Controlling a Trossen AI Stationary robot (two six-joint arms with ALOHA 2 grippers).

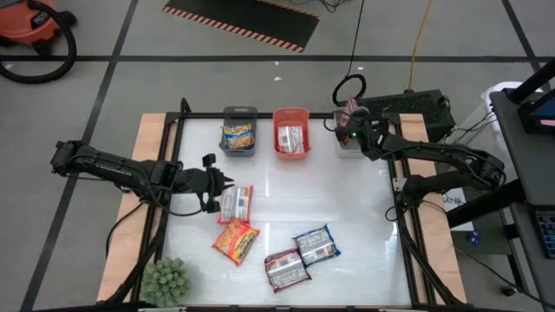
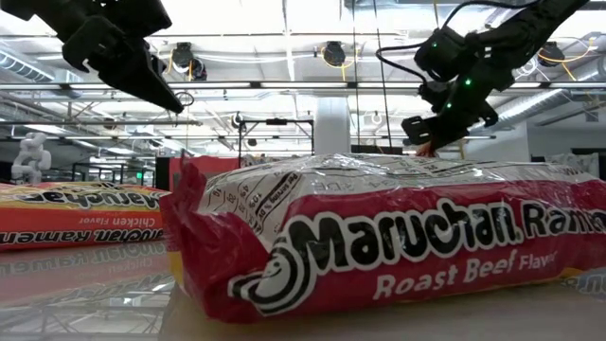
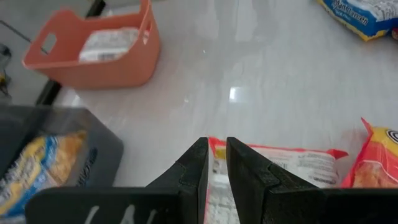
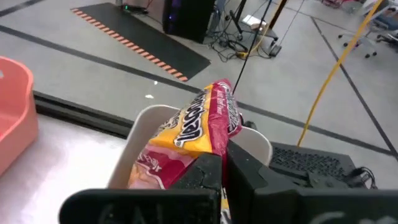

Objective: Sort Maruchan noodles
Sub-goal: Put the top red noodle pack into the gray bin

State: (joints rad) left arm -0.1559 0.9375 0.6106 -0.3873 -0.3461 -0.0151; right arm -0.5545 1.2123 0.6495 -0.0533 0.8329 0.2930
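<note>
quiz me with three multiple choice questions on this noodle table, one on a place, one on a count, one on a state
1. Where is the yellow-and-red crinkly plastic noodle packet that the right gripper carries?
A. at the white plastic bin
B. at the orange plastic bin
C. on the floor

2. How many flat noodle packets lie loose on the white table, outside the bins?
A. two
B. four
C. seven

3. In what state is the right gripper?
A. wide open
B. shut on the packet
C. shut on nothing

Answers:
1 A: the right wrist view shows the white bin's rim right behind the held packet.
2 B: the high view shows a red-silver one, an orange-yellow one, a second red-silver one and a blue one.
3 B: its fingers pinch the packet's edge.
</note>
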